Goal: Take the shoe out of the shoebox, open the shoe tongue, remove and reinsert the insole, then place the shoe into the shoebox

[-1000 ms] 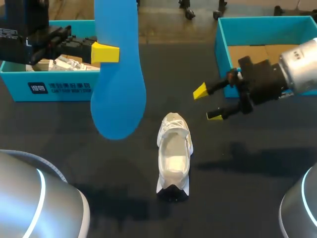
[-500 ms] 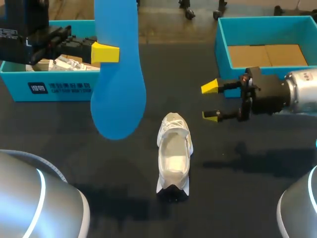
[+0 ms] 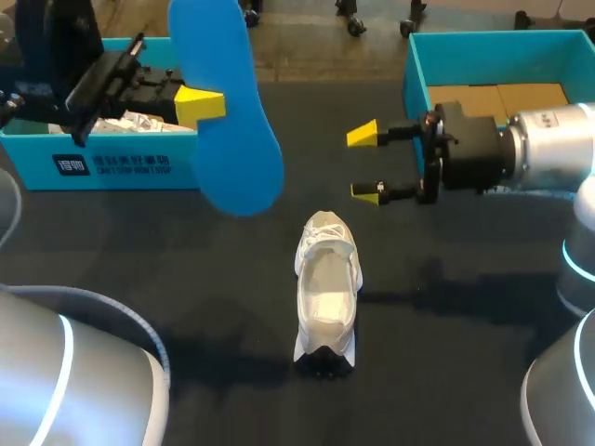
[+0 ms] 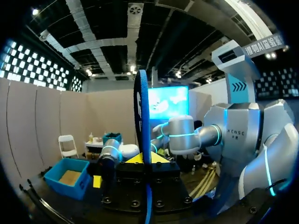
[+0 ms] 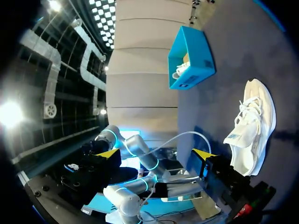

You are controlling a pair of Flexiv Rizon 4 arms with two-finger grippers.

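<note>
Shoe of white mesh with white laces (image 3: 325, 297) stands upright on its sole near the middle of the dark table (image 3: 139, 260). Its toe points toward the far edge and its black-trimmed heel toward the near edge, and its mouth gapes open. Both tools are apart from it.

The long, flat blue insole (image 3: 228, 111) is out of the shoe and held in the air over the table's far left part, clenched in the left tool (image 3: 206, 102). The left wrist view shows it edge-on, pinched between the two yellow tips. Its broad rounded end hangs toward the shoe, well apart from it.

The right tool (image 3: 364, 163) hovers above the table beyond the shoe's toe and a little to its right, released, with its fingers spread wide.

An open turquoise cardboard shoebox (image 3: 112, 163) sits at the far left corner with white contents inside. A second open turquoise box (image 3: 418, 84) with a brown card floor sits at the far right corner, beside the right arm.
</note>
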